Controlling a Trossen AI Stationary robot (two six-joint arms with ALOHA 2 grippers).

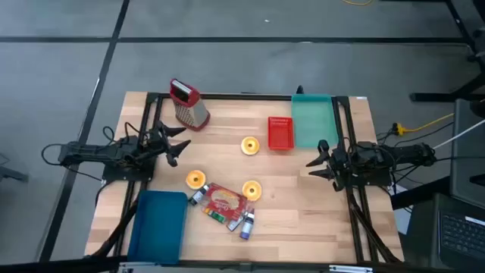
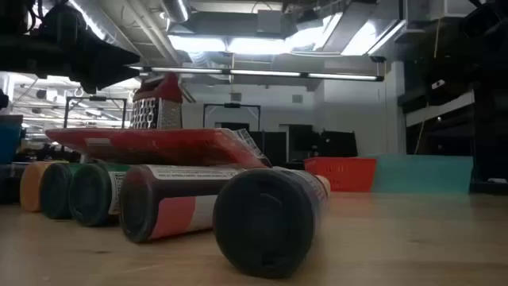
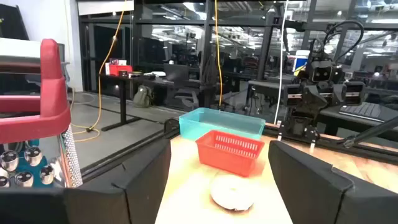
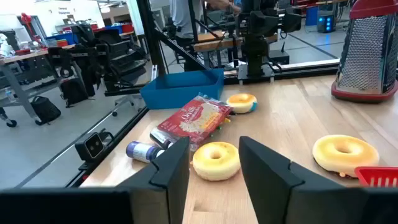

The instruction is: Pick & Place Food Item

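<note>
Doughnut (image 4: 216, 160) ahead of your right end effector (image 4: 214, 163), jaws parted and empty, looks soft and light; pinch across its ring gently.

Floor (image 1: 227, 61): grey, smooth, crossed by dark seam lines, surrounding the table on three sides in the high view. Yellow cable (image 1: 424, 123) lies on it at 3 o'clock of the table. Ceiling (image 2: 262, 32): exposed ducts and long fluorescent strip lights (image 2: 270, 75). Glass partition walls (image 3: 186, 56) with dark frames. Beyond them, desks (image 3: 134, 78) and office chairs; in front of the glass, a hanging yellow cord (image 3: 217, 50).
</note>
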